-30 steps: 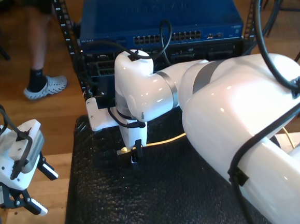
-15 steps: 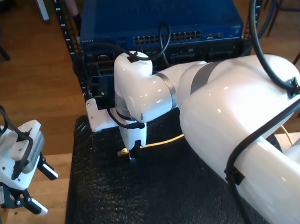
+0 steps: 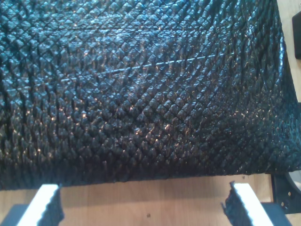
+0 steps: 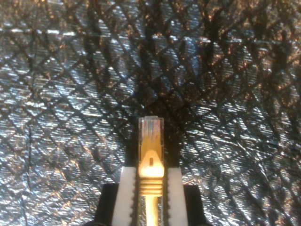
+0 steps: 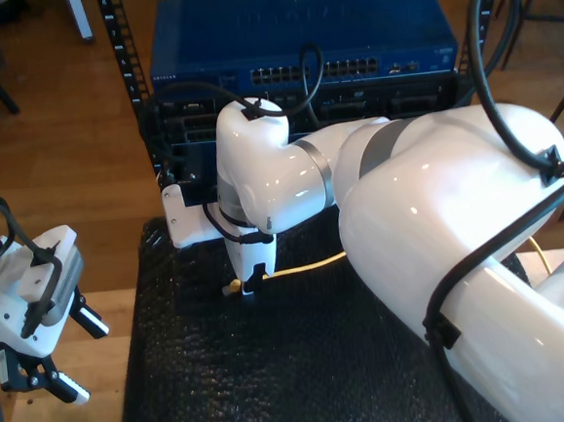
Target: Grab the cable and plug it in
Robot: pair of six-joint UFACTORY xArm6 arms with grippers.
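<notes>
The cable (image 5: 309, 264) is a thin pale-yellow line running across the black mat (image 5: 275, 368) toward the exterior view's right. Its clear plug (image 4: 151, 129) with a yellowish boot sticks out past the white fingers (image 4: 127, 188) of my second gripper (image 4: 151, 173), which is shut on the boot. In the exterior view my second gripper (image 5: 249, 284) points down just above the mat's far part, with the plug (image 5: 232, 286) at its tip. My first gripper (image 5: 78, 356) hangs open at the exterior view's left. Its fingertips (image 3: 47, 207) stand wide apart over the mat's (image 3: 141, 94) edge and hold nothing.
A blue network switch (image 5: 297, 24) with a row of ports (image 5: 320, 70) sits in a rack behind the mat. Black hoses loop over the white arm. Wooden table (image 3: 141, 202) shows beside the mat, and wooden floor (image 5: 50, 122) lies at the exterior view's far left.
My second gripper has risen slightly with the plug in it. A person's leg and shoe at the exterior view's upper left have gone. The first arm has stayed still.
</notes>
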